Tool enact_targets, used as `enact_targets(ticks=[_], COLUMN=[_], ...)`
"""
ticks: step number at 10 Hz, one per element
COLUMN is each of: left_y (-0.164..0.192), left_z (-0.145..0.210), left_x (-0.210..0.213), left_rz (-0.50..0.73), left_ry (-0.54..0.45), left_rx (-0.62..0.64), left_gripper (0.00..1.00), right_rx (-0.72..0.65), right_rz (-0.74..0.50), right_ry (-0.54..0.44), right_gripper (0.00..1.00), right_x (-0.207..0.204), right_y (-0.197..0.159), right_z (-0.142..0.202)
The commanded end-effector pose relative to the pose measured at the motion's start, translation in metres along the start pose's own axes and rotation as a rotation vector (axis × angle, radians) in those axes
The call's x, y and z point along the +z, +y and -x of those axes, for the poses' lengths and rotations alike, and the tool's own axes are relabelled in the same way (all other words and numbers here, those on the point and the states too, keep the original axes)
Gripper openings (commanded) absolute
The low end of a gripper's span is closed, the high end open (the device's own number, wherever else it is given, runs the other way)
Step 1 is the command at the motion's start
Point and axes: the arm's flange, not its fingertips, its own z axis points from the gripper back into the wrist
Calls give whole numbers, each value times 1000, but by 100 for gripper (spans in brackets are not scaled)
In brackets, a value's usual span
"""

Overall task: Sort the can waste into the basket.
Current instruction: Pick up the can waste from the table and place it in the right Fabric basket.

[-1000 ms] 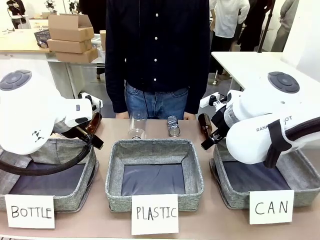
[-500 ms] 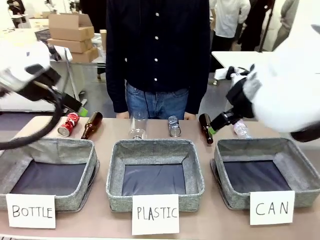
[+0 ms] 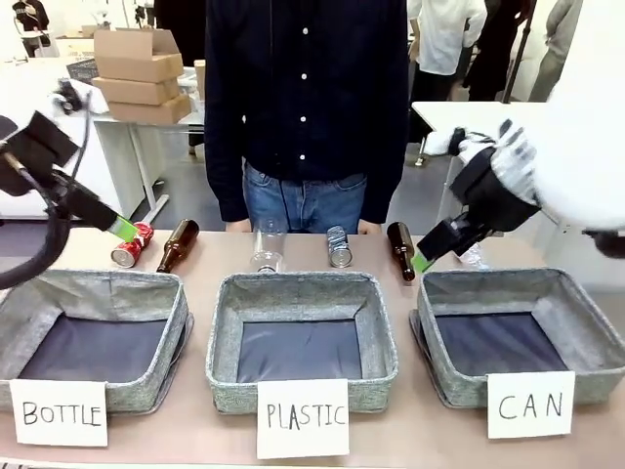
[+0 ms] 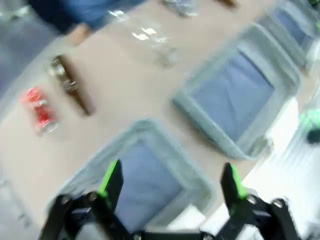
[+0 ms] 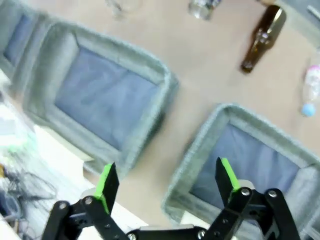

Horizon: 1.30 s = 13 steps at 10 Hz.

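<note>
The basket (image 3: 493, 283) sits below the right gripper (image 3: 422, 262), a bit to its right, with a card (image 3: 530, 404) in front. The middle bin (image 3: 383, 332) is to its left. One can (image 3: 339, 246) lies behind that bin. The other can (image 3: 132, 249) lies past the left gripper (image 3: 122, 230), behind the left bin (image 3: 98, 281), beside a bottle (image 3: 178, 244).

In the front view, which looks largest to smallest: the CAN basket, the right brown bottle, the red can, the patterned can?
1. CAN basket (also nearest the camera).
2. Right brown bottle.
3. Red can and patterned can: about alike, unranked.
</note>
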Motion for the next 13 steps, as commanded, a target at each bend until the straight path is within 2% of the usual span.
enact_targets(ticks=[1, 2, 3, 4, 5, 6, 7, 8, 9, 10, 13], left_y=[24, 40, 58, 83, 103, 116, 119, 121, 122, 130, 130], left_z=[2, 7, 14, 29, 47, 66, 75, 78, 77, 97, 97], left_x=[-6, -13, -22, -21, -14, -5, -4, -10, -14, -2, -2], left_rz=[604, 760, 902, 1024, 1075, 1130, 1119, 1119, 1090, 1062, 1062], left_ry=[29, 59, 41, -66, -210, -385, -439, -447, -464, -344, -344], left_rx=[-59, 31, 175, 395, 593, 721, 826, 952, 1024, 544, 544], left_gripper=[100, 100, 100, 100, 100, 100, 100, 100, 100, 100, 100], right_rx=[-341, -457, -517, -626, -663, -700, -727, -680, -603, -739, -739], right_rz=[-361, -568, -709, -754, -768, -816, -837, -847, -761, -848, -848], right_ry=[-150, -203, -232, -269, -292, -330, -375, -392, -413, -362, -362], right_gripper=[100, 100, 100, 100, 100, 100, 100, 100, 100, 100, 100], right_x=[26, 42, 52, 57, 58, 58, 56, 53, 46, 83, 83], right_y=[-31, -51, -70, -94, -107, -126, -135, -135, -130, -162, -162], right_z=[16, 29, 42, 60, 69, 83, 91, 91, 87, 70, 70])
